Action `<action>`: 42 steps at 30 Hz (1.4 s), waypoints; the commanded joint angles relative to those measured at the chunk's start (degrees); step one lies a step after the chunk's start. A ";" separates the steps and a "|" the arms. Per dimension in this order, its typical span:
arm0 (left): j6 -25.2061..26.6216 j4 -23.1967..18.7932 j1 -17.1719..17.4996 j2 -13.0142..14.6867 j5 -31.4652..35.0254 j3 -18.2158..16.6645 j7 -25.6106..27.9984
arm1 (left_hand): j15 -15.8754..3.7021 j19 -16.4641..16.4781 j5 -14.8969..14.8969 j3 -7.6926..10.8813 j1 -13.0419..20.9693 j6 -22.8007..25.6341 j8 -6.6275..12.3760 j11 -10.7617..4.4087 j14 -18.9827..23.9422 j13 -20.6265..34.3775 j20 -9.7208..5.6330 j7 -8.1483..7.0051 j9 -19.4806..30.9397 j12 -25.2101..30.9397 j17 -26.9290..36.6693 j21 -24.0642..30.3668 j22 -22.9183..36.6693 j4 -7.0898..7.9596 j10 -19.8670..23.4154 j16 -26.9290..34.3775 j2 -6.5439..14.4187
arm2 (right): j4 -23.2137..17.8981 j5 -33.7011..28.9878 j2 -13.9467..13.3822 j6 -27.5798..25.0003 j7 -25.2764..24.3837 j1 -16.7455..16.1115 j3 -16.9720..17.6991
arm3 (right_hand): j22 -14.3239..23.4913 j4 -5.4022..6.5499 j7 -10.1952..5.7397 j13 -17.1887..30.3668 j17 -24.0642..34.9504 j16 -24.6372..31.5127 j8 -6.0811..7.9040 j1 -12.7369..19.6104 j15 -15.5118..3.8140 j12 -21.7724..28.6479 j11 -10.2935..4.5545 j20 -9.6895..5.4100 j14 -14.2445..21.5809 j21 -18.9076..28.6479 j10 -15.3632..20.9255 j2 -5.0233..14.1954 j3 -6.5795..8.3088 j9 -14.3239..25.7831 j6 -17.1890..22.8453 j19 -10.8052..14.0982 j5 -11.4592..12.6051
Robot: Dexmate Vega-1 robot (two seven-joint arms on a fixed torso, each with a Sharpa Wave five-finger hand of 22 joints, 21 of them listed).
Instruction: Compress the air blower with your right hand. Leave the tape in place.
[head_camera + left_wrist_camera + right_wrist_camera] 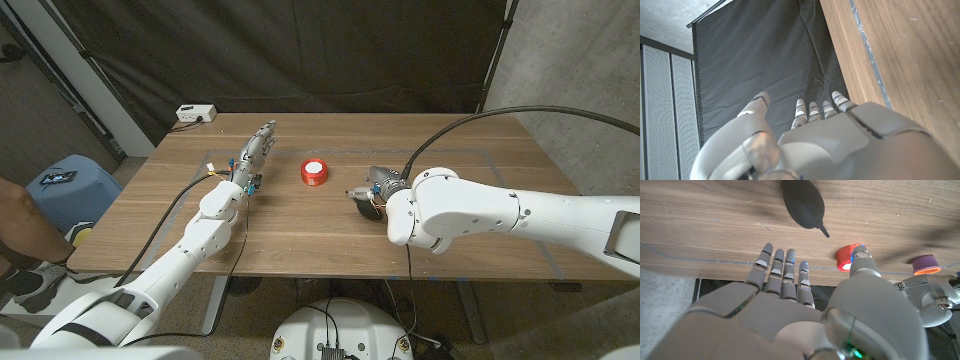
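Note:
The black air blower (802, 202) lies on the wooden table (470, 150), its nozzle pointing toward the red tape roll (847, 259). My right hand (790, 305) hovers over it with fingers straight and apart, holding nothing and clear of the blower. In the head view the right hand (375, 188) sits right of centre, a short way right of the red tape (314, 172); the blower is mostly hidden under it there. My left hand (255, 155) stands left of the tape, fingers stretched toward the table's far edge, empty; its palm (830, 140) shows in the left wrist view.
A small purple object (925, 265) sits beside my left hand (935, 300). A white power strip (195, 114) lies at the back left corner. A blue stool (65, 185) and a person's leg (20, 230) are off the table's left side. A black curtain hangs behind.

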 commanded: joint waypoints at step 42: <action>0.02 -0.21 -0.06 -0.39 -0.34 -0.09 0.27 | 0.26 0.38 0.21 0.19 0.40 0.41 -0.13 -0.19 -0.06 0.17 0.40 0.17 0.18 0.01 0.14 -0.12 0.27 -0.37 0.22 0.20 0.21 | 5.53 -3.19 1.56 0.00 0.01 -1.13 -4.27 | 0.18 0.19 3.53 3.04 2.25 1.74 0.16 2.35 -2.17 2.77 -0.77 -0.56 2.12 0.76 1.29 -0.29 1.09 0.60 1.49 1.75 -1.72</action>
